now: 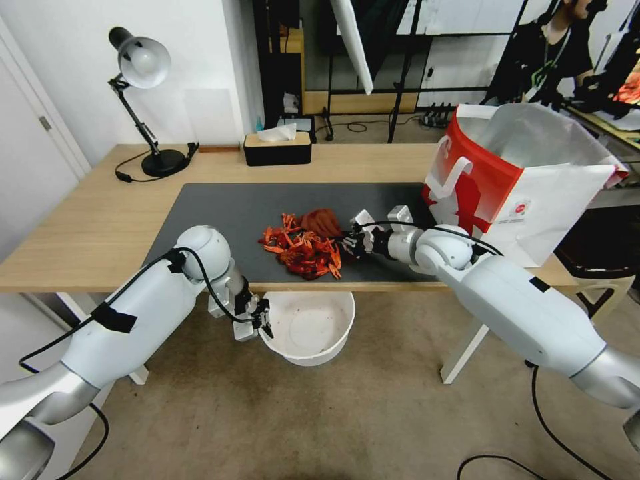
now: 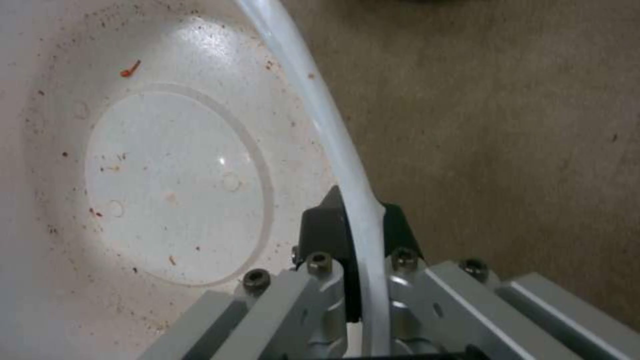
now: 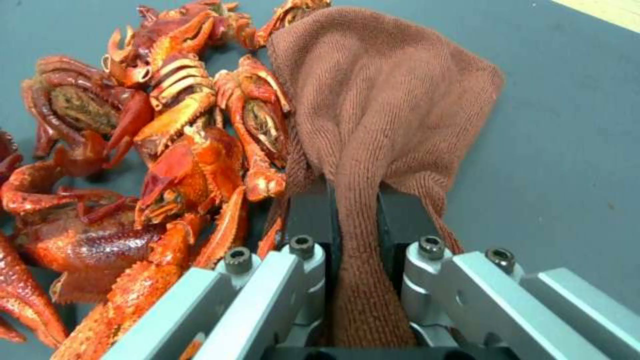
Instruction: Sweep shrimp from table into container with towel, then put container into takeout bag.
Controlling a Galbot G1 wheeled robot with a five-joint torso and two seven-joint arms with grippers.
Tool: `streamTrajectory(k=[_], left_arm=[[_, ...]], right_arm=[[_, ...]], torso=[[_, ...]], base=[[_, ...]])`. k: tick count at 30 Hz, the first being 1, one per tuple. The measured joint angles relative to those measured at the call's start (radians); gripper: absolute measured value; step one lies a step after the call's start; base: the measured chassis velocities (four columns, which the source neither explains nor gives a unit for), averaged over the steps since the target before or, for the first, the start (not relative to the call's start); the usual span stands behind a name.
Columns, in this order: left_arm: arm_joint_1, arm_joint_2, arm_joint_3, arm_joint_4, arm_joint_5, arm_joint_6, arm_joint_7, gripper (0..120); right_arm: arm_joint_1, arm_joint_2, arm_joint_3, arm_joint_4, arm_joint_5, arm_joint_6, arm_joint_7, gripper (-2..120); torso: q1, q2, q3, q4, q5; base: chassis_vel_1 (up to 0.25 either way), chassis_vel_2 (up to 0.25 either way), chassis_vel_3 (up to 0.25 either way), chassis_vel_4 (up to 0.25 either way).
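Two grippers are at work. The right gripper [image 1: 351, 241] reaches over the dark mat from the right, its black pads clenched on a bunched fold of the rust-brown towel [image 3: 373, 115]. The rest of the towel fans out ahead of the gripper and lies against the far right side of the shrimp [image 1: 303, 248], touching several shells. The shrimp sit in one loose red-orange heap on the mat, close to the front edge of the surface [image 1: 87, 227]. Bare mat stretches to the left of the heap and behind it.

The left gripper [image 1: 261, 322] hangs below and in front of the surface edge, grasping the rim of the white container [image 1: 313, 330] with one pad inside the wall and one outside. The container is held in the air over the carpeted floor, just under the front edge and almost directly below the heap. Its inside is bare apart from small reddish specks and one tiny orange fragment.

The takeout bag [image 1: 527, 180] stands open at the right end of the surface, behind the right arm, well apart from the container. A black tissue box [image 1: 277, 148] and a desk lamp [image 1: 143, 100] stand along the far edge.
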Motion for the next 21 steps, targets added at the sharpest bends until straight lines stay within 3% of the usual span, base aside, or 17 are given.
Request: streamTrajectory(k=[21], left_arm=[[-0.001,-0.011,0.000,0.002,-0.001,0.000,0.000,0]], right_arm=[[-0.075,-0.027,0.027,0.098,0.016,-0.016,0.030,8]], torso=[[0.000,0.000,0.000,-0.0001,0.0000]], base=[[0.000,0.000,0.000,0.000]])
